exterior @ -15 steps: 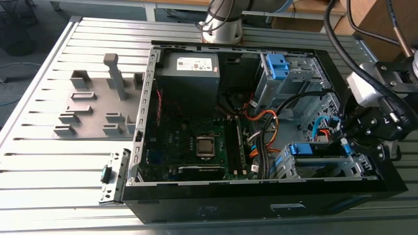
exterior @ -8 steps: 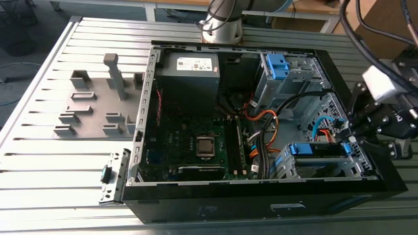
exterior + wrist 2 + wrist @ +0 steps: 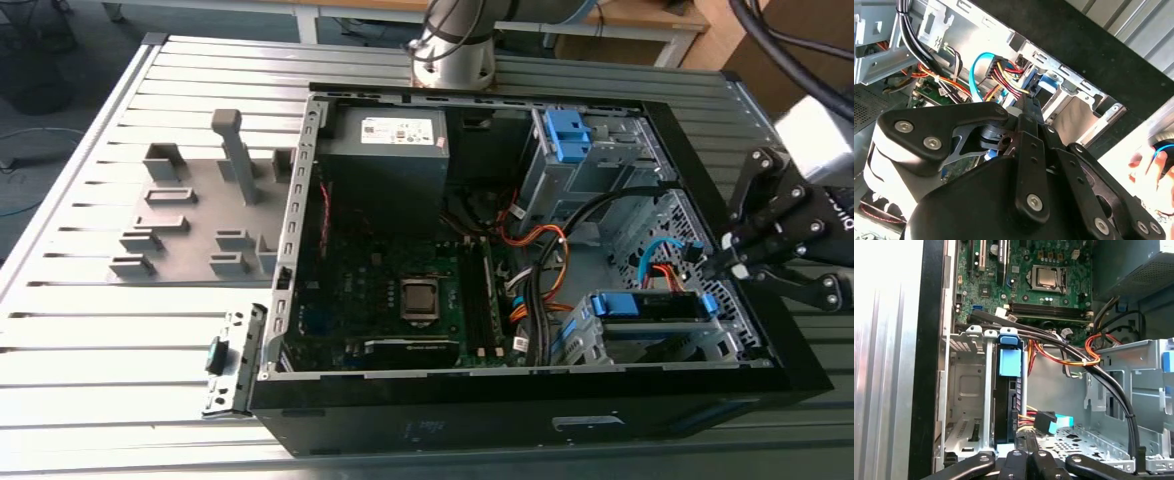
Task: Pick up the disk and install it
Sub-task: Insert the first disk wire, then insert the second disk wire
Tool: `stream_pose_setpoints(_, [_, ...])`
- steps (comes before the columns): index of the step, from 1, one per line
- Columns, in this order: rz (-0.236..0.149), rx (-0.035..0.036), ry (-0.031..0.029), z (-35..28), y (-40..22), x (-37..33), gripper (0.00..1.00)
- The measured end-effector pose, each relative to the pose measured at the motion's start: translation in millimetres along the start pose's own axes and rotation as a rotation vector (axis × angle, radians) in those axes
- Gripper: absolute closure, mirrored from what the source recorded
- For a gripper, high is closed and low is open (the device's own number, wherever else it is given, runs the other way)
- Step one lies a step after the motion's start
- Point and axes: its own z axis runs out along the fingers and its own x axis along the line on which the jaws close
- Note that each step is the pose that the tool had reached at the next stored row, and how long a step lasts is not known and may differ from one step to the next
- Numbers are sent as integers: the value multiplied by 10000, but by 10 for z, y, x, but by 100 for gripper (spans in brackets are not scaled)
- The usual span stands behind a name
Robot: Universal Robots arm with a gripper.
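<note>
**Disk seated on edge in the lower drive cage, gripper at its cable end**

The open computer case [image 3: 534,430] lies on its side on the slatted metal table [image 3: 107,330]. The motherboard [image 3: 400,290] faces up and the grey power supply [image 3: 387,150] sits at the far end.

The disk [image 3: 647,306] is inside the case, in the drive cage [image 3: 966,385] at the near corner on the exterior view's right. It stands on its thin edge, so that edge and the bright blue carrier face out of the open side.

In the first wrist view the disk [image 3: 1008,390] shows as a dark slab with a blue strip and tab. The metal rails of the cage close it in on both flanks.

Long axis: it runs left to right across the exterior view, in line with the cage slot. The blue tab end points toward the motherboard [image 3: 1044,285]; the opposite end points toward the case wall, where the gripper is.

The gripper [image 3: 711,268] reaches in over the case's edge on the exterior view's right. Its fingertips are just beside the disk's outer end, close to a black plug [image 3: 1043,420] with red and yellow wires. Whether the tips touch the plug or the disk cannot be told.

Jaws — drawn together, narrow, with nothing seen between them [image 3: 1028,440] [image 3: 1026,102].

A second blue clip [image 3: 567,135] sits in the upper cage, well apart. A black cable bundle [image 3: 1104,380] arcs over the bay.
</note>
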Motion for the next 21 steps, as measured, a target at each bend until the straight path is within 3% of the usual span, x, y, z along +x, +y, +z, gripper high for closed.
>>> stream_pose_setpoints(5, [4,-19,0,-90,-4,-12,89])
stream_pose_setpoints(16, [3,-19,-1,-93,-5,-13,89])
stream_pose_setpoints(18, [3,-19,-1,-94,-5,-13,83])
stream_pose_setpoints(21, [3,-19,-1,-95,-4,-13,65])
